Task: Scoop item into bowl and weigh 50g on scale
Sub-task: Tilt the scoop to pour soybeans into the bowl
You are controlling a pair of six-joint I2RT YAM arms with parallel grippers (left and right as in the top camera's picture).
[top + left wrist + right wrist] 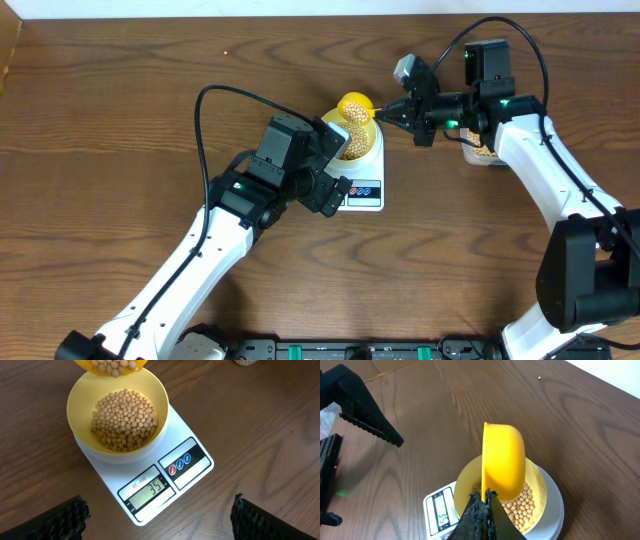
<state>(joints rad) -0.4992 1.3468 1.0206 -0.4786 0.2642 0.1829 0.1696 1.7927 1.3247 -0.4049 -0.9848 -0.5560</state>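
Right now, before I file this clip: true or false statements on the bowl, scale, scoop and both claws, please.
The bowl sits on the scale. True.
The scale's display reads 50. False: it reads 35.
The right claw is shut on the scoop. True.
The left claw grips the bowl. False: it is open, clear of the bowl.
The bowl is empty. False: it holds beans.

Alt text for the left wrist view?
A pale yellow bowl of beans sits on a white scale whose display reads 35. A scoop holding more beans shows above the bowl's far rim. The open left gripper frames the bottom corners, over a wood table.
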